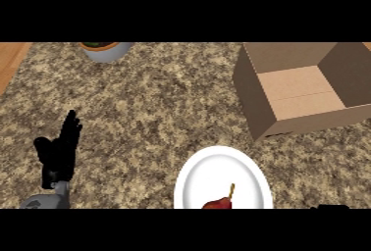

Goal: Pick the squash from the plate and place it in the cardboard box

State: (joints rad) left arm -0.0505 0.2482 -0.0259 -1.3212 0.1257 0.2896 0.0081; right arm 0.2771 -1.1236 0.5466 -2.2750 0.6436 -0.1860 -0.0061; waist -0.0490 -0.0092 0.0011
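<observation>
A white plate lies on the granite counter at the lower middle, cut off by the view's lower edge. On its near part sits the squash, reddish-brown with a thin yellowish stem pointing up; only its top shows. The open cardboard box stands at the upper right, up and right of the plate. My left hand rests at the lower left with fingers straight and upward, far from the plate. Of my right hand only a small black sliver shows at the lower right edge.
A grey pot with a green plant stands at the counter's far left edge. A wooden strip borders the counter at the upper left. Bare granite spreads between the left hand, the plate and the box.
</observation>
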